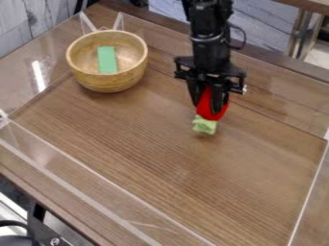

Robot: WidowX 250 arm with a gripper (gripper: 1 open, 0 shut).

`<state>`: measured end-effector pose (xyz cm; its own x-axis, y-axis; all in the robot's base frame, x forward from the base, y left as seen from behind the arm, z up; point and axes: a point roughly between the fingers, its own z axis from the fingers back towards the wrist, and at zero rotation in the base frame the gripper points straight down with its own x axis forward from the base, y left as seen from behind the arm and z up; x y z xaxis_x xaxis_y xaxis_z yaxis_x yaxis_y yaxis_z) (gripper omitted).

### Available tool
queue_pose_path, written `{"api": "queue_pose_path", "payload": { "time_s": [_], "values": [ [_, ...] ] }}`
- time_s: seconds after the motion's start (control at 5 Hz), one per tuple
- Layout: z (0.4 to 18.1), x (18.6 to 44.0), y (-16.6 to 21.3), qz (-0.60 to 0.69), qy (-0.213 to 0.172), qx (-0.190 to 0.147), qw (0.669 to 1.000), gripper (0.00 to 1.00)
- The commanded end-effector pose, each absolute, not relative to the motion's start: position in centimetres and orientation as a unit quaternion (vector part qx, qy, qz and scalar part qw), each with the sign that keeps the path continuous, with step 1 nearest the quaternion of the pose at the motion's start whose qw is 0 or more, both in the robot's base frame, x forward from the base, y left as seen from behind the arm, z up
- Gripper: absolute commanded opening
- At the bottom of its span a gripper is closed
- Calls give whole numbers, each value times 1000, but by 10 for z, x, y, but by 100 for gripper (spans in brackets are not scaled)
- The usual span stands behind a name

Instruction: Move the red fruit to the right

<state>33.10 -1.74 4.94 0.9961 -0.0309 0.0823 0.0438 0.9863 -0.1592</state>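
Observation:
The red fruit (210,106) is a small bright red oval with a light green leafy cap (203,126) at its lower end, right of the table's middle. My gripper (211,104) points straight down over it, its black fingers shut on the red body. The green cap touches or nearly touches the wooden tabletop (154,163). The fruit's upper part is hidden between the fingers.
A wooden bowl (108,61) holding a flat green block (106,59) stands at the back left. Clear acrylic walls (38,154) edge the tabletop. A chair or table leg (303,38) stands behind at the upper right.

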Motion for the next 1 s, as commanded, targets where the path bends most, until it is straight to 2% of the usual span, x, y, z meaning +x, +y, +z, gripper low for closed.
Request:
{"api": "queue_pose_path", "payload": {
  "time_s": [0.0,0.2,0.4,0.6,0.8],
  "values": [
    [52,335,-29,-45,-74,-80,993,0],
    [52,337,-30,-44,-76,-80,993,0],
    [47,329,-26,-45,-69,-86,993,100],
    [43,322,-21,-45,-65,-92,993,100],
    [51,315,-11,-37,-66,-99,992,100]
  ]
}}
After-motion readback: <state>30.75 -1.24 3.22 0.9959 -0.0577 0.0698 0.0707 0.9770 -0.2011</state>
